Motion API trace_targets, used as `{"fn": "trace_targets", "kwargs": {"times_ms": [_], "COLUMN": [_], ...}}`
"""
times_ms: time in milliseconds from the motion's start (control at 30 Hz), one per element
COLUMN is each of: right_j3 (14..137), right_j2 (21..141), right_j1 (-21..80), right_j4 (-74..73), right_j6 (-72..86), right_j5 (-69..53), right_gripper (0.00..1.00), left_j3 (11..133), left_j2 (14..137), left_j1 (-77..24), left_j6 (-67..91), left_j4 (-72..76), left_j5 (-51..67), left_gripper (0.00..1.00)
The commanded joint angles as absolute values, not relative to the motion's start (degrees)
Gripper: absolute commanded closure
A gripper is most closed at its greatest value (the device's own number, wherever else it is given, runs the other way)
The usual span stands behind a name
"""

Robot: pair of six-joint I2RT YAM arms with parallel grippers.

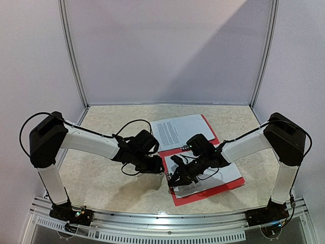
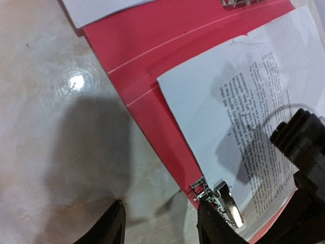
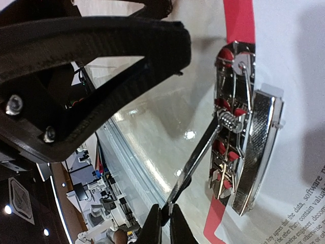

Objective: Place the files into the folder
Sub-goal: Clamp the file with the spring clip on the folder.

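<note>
Top external view: the red folder [image 1: 205,194] is seen lying open and flat on the table [image 1: 101,178], right of centre. The files are laid on it as two printed sheets, one [image 1: 179,130] on the cover toward 12 o'clock and the other [image 1: 228,173] on the cover toward 5 o'clock. Both arms are brought together at the folder's 9 o'clock edge, with the left gripper [image 1: 157,170] placed just at 10 o'clock of the right gripper [image 1: 175,181].

In the left wrist view, the left claw is seen released. Its fingers [image 2: 114,226] are spread with only bare table between them, and nothing is held. The finger at 5 o'clock is just beside a metal clip [image 2: 223,201] on the folder's edge; whether it touches the clip cannot be told.

In the right wrist view, the right fingertips [image 3: 155,226] are clenched at 6 o'clock on the end of a thin clip lever [image 3: 195,162]. The lever is slanted up toward 1 o'clock to the clip's spring, and the lower sheet lies at 3 o'clock.
</note>
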State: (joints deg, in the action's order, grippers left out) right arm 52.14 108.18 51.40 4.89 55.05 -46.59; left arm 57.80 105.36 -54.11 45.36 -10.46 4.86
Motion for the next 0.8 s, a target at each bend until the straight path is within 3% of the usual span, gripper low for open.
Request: {"fn": "trace_targets", "kwargs": {"times_ms": [0,367,767], "right_j3": [51.06,51.24,51.88], "right_j2": [108.42,107.84,107.62], "right_j1": [51.81,51.77,51.85], "right_j4": [-3.14,-3.74,-6.6], "right_j6": [50.91,49.84,47.91], "right_j5": [-41.57,-40.77,-39.69], "right_gripper": [0.94,0.95,0.96], "left_j3": [58.45,61.51,66.39], "left_j2": [106.78,110.65,117.12], "left_j1": [-55.59,-56.95,-57.64], "left_j6": [47.03,47.78,45.87], "left_j4": [-8.26,-8.67,-14.44], "left_j5": [6.27,6.46,4.44], "left_gripper": [0.51,0.56,0.74]}}
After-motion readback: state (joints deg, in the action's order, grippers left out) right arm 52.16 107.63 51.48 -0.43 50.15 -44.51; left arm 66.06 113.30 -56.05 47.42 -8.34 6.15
